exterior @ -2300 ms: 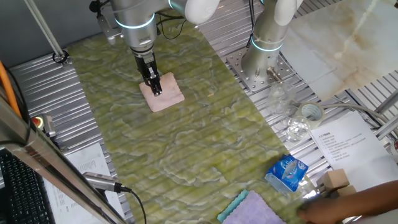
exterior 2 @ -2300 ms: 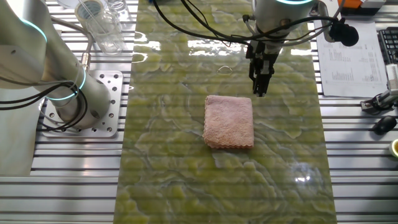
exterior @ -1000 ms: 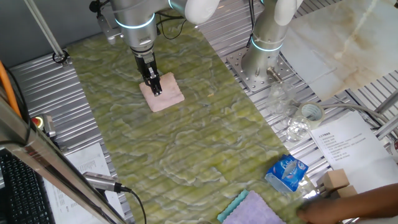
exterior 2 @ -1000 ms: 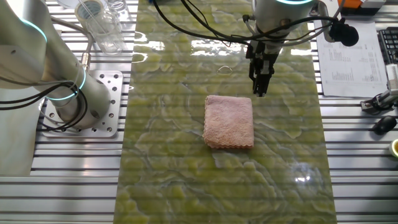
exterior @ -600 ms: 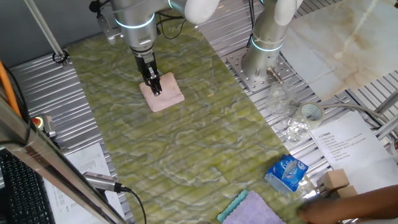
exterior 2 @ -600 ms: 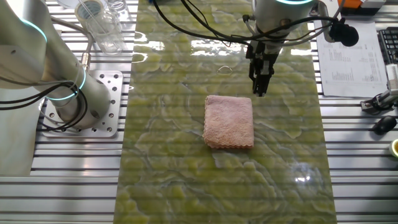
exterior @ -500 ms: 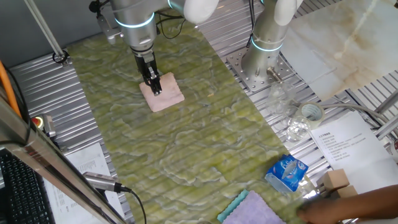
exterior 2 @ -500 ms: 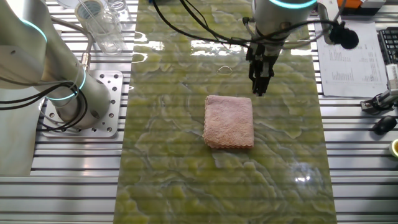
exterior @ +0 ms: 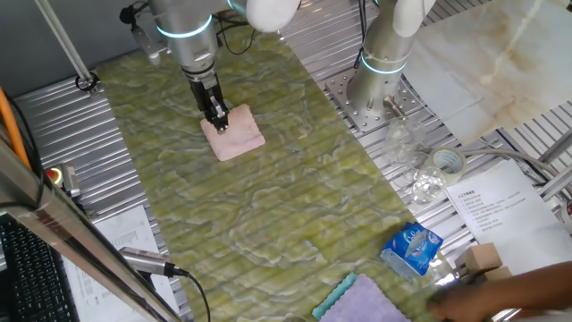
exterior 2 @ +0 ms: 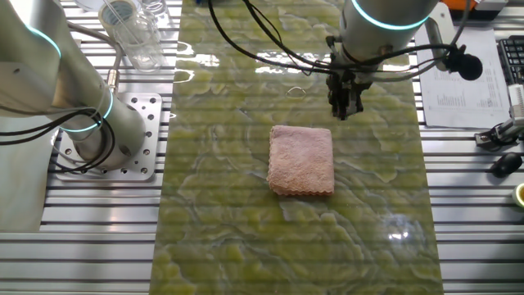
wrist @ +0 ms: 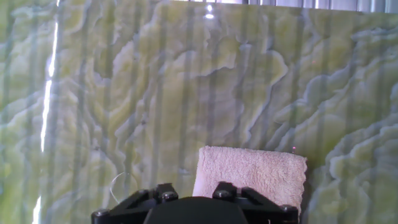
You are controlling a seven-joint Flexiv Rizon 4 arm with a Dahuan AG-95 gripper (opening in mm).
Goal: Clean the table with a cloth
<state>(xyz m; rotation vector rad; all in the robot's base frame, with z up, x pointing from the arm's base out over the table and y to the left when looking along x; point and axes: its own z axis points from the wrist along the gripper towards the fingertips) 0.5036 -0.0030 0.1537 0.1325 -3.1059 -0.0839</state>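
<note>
High above the cloth [exterior 2: 301, 160] on the table [exterior 2: 221, 229], the hand [exterior 2: 345, 112], fingers partly open, empty

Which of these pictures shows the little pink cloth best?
The other fixed view: the cloth lies whole and unobstructed there. In one fixed view the gripper overlaps its edge. The hand view cuts off its lower part.

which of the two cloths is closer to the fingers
The pink cloth, lying right below the gripper mid-table. The lavender-and-teal one sits at the table's far end.
</note>
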